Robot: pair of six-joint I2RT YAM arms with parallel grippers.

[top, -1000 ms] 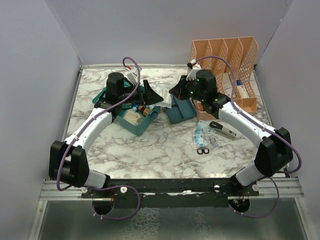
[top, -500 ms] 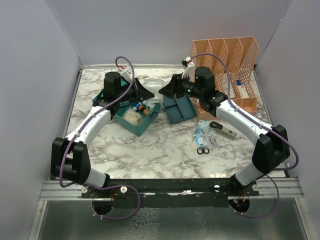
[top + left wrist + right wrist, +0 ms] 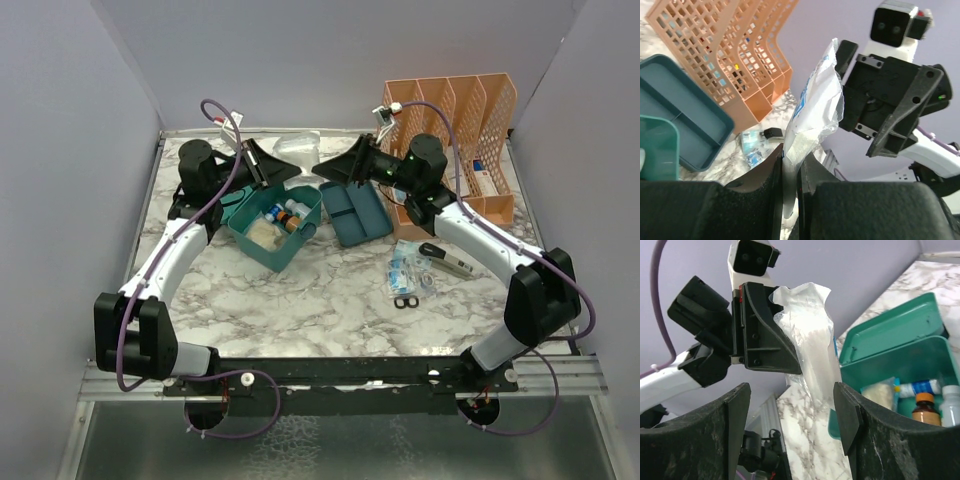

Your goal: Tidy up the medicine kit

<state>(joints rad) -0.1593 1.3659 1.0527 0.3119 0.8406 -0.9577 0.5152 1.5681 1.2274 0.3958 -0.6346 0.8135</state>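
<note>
The medicine kit is a teal box standing open on the marble table, with bottles and a white pouch inside; it also shows in the right wrist view. Its teal divided insert tray lies just right of it. My left gripper hangs above the kit's far side, shut on a clear plastic bag that sticks out toward the right arm. The bag's end is pinched between the left gripper's jaws. My right gripper faces it, open and not touching the bag.
A peach lattice file organizer stands at the back right with a box inside. Blister packs, a black and white handheld device and small scissors lie right of the tray. Lavender walls enclose the table.
The left gripper closed on the plastic bag and the right gripper opened and let it go. Both arms rose, still facing each other, the left one with the bag.
</note>
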